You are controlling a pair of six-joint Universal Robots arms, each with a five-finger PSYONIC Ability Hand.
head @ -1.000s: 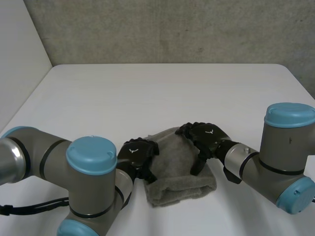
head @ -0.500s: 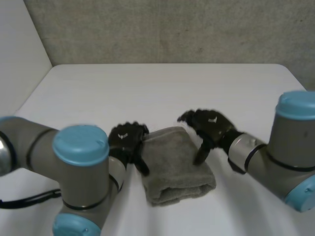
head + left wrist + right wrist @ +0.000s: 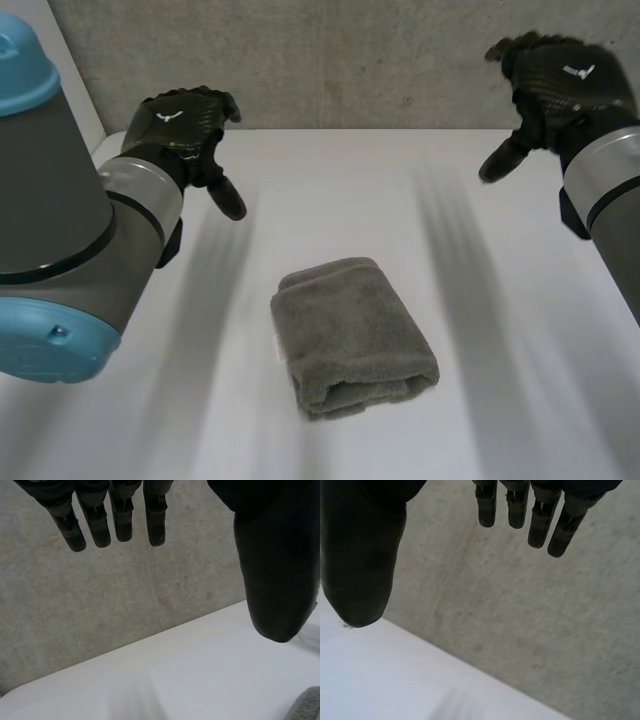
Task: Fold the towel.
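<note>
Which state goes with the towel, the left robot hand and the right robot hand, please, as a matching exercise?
Things:
1. towel
2. left robot hand
3. right robot hand

States:
A. open, high at the head view's right
B. folded, lying on the table
C. open, high at the head view's left

Pairs: 1-B, 2-C, 3-A

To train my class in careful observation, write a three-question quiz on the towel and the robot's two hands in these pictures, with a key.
1. True or false: the left hand is gripping the towel.
2. The towel is: A) spread out flat; B) folded, lying on the table; C) hanging off the edge.
3. Fill in: the right hand is raised above the table with its fingers ____ (open/shut).
Key: 1 false; 2 B; 3 open.
</note>
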